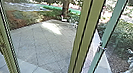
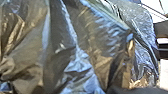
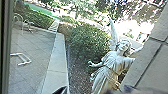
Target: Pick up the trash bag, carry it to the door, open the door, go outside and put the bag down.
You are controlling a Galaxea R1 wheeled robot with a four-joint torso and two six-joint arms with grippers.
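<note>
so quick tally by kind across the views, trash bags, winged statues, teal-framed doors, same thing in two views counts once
trash bag: 1
winged statue: 1
teal-framed door: 1
total: 3

The paved yard (image 1: 38,44) is crossed by thin dark joints and bordered along one edge by a paler strip (image 3: 52,63). Near its far edge, pale furniture (image 1: 73,22) is set, and part of the paving is brightly sunlit.
</note>
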